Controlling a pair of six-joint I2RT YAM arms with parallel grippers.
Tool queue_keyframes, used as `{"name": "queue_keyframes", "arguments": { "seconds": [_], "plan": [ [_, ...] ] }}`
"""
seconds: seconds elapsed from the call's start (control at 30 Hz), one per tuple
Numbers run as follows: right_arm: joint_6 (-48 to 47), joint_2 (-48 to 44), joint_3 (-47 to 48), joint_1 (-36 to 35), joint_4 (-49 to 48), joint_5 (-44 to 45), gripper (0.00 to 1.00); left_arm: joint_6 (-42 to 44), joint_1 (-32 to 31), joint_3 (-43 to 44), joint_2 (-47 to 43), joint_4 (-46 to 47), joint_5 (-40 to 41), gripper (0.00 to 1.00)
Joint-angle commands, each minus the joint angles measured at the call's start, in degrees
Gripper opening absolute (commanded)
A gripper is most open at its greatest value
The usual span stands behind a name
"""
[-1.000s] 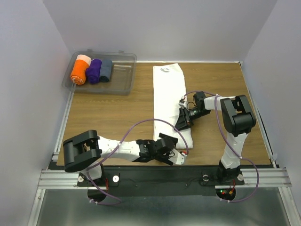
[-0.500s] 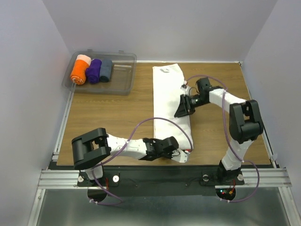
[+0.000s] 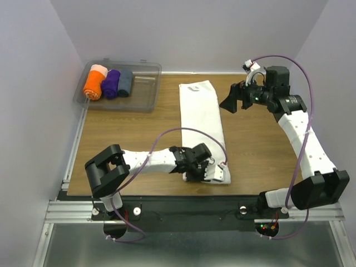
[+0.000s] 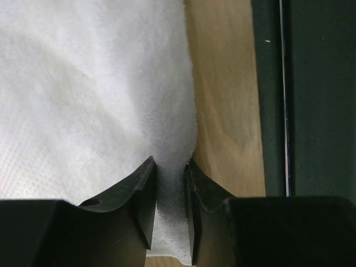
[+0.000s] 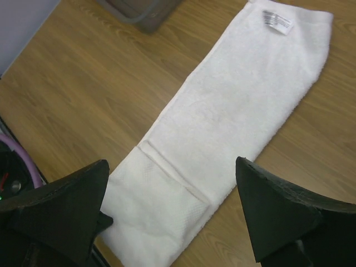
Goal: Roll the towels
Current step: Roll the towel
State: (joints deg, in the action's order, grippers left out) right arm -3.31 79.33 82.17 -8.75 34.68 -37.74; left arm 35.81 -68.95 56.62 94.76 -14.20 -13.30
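The white towel [image 3: 203, 119] lies flat as a long strip down the middle of the table, its label end at the back; it also fills the left wrist view [image 4: 94, 94] and shows in the right wrist view [image 5: 239, 94]. My left gripper [image 3: 191, 174] sits low at the towel's near end, shut on its edge by the corner. In the left wrist view the cloth is pinched between the two fingers [image 4: 146, 194]. My right gripper [image 3: 232, 102] hangs open above the table, right of the towel's far half, holding nothing [image 5: 172, 206].
A clear plastic bin [image 3: 143, 92] at the back left holds an orange roll [image 3: 93, 84], a purple roll [image 3: 110, 83] and a grey-blue roll [image 3: 125, 82]. The black base rail [image 4: 311, 94] runs close to the towel's near edge. Walls stand on three sides.
My right gripper opened, let go of the towel and rose away to the back right. My left gripper stayed at the towel's near end and closed on its edge.
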Motion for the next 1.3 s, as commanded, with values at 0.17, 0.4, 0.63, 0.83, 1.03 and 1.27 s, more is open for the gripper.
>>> {"name": "queue_keyframes", "arguments": {
  "seconds": [0.17, 0.4, 0.63, 0.83, 1.03, 1.27],
  "plan": [
    [-4.1, -3.9, 3.4, 0.6, 9.3, -0.8, 1.0, 4.9, 14.2, 15.8, 7.7, -18.1, -22.5, 0.35],
    [-15.3, -9.1, 5.9, 0.7, 17.2, -2.5, 1.0, 9.7, 20.7, 22.5, 16.4, -27.5, -34.2, 0.34],
    [-38.6, -13.1, 5.4, 0.7, 37.7, -4.0, 1.0, 13.4, 25.6, 30.5, 26.3, -36.9, -42.2, 0.36],
    [-44.2, -16.3, -3.7, -0.7, 40.0, -2.9, 1.0, 15.1, 28.7, 36.8, 34.4, -42.4, -45.5, 0.37],
    [-35.9, -16.1, -14.0, -13.8, 24.6, 10.0, 1.0, 15.4, 29.6, 41.1, 38.0, -45.1, -45.0, 0.37],
    [-31.1, -11.7, -20.8, -27.0, 9.6, 22.6, 1.0, 15.4, 30.1, 43.6, 41.4, -47.3, -45.0, 0.38]
  ]
}}
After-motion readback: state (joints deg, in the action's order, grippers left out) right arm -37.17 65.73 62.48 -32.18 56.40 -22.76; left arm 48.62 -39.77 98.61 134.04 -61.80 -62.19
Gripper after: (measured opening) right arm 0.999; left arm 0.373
